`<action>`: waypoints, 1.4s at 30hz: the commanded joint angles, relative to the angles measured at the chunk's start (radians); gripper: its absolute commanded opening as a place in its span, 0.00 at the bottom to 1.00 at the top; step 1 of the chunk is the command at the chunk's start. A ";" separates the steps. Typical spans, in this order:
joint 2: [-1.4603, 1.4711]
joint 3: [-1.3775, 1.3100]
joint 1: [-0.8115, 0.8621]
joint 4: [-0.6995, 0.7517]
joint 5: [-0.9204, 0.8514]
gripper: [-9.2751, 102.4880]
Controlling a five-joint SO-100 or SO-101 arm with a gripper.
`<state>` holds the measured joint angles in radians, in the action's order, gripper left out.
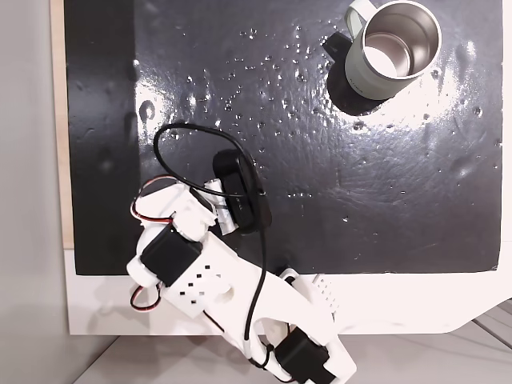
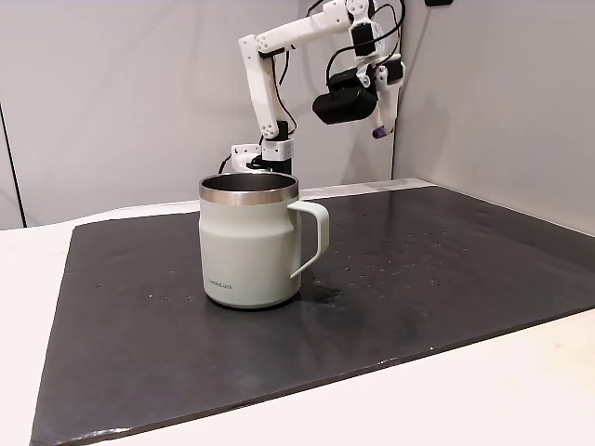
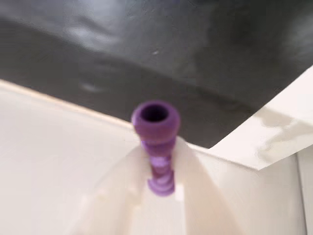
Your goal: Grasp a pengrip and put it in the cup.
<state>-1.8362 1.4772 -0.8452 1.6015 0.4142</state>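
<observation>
Up in the air over the near corner of the black mat (image 2: 446, 269), the gripper (image 2: 379, 130) hangs high with the pengrip (image 3: 156, 142) pinched between its white fingers (image 3: 115, 196), clamped tight on the ridged middle. The wrist view is blurry, but the purple tube's hollow end pokes out past the fingertips. From the side fixed view it's just a tiny purple dot at the tip. In the top-down fixed view the arm (image 1: 216, 288) and its black camera (image 1: 240, 192) cover the gripper. The cup (image 1: 392, 50) sits upright, well apart at the mat's far corner, handle (image 2: 314, 237) sticking out, with water droplets (image 1: 272, 80) scattered around.
</observation>
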 commanded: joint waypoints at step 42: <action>0.232 -0.474 1.091 -0.379 -0.502 0.08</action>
<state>-1.6521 1.1229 0.2117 1.2885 -0.0798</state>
